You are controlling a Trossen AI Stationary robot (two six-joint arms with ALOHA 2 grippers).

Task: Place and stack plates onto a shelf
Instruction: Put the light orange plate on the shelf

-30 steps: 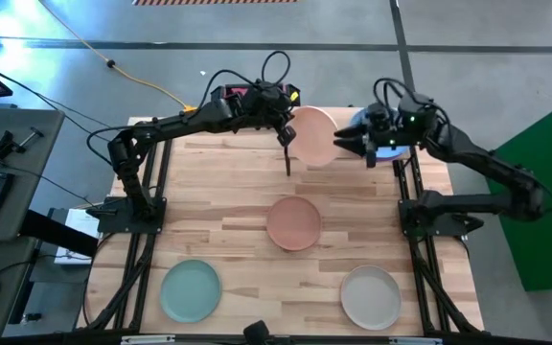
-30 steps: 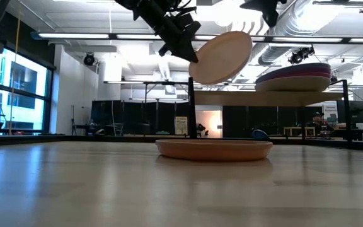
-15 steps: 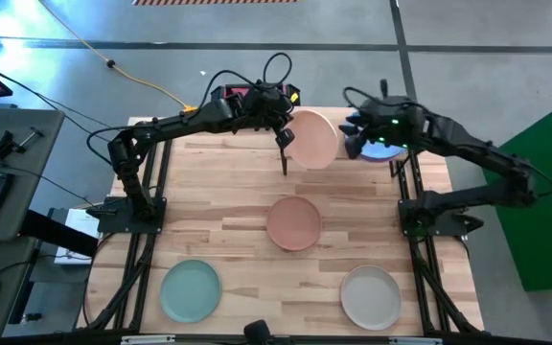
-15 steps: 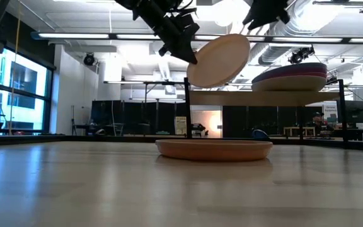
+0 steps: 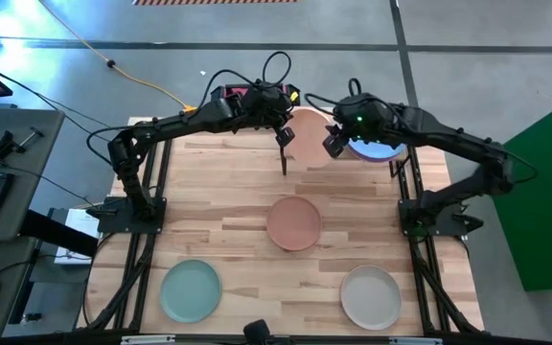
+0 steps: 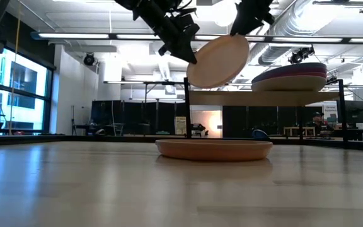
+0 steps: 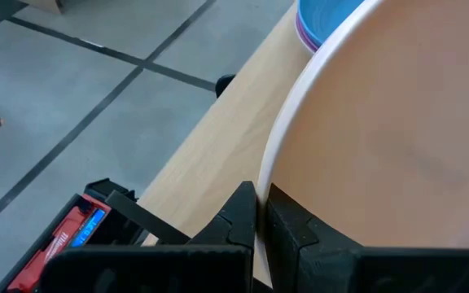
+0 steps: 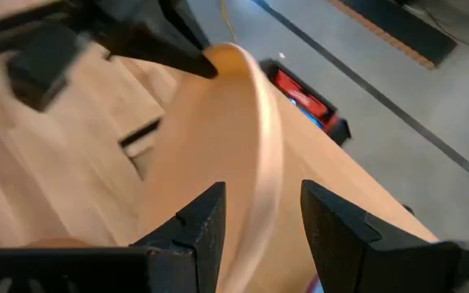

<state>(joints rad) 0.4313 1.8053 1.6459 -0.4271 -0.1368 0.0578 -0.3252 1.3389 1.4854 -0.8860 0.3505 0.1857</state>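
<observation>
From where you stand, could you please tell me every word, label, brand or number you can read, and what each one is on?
No text is legible.
Red device on the floor: its blue label is too blurred to read.
Far sign in the low view: too small to read.
Plates and shelf: no markings show.

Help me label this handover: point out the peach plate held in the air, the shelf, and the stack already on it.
peach plate (image 6: 218,60), low view, tilted underside.
shelf (image 6: 232,98), low view, board's front edge.
stack (image 6: 292,82), low view, bottom plate's side.
</observation>
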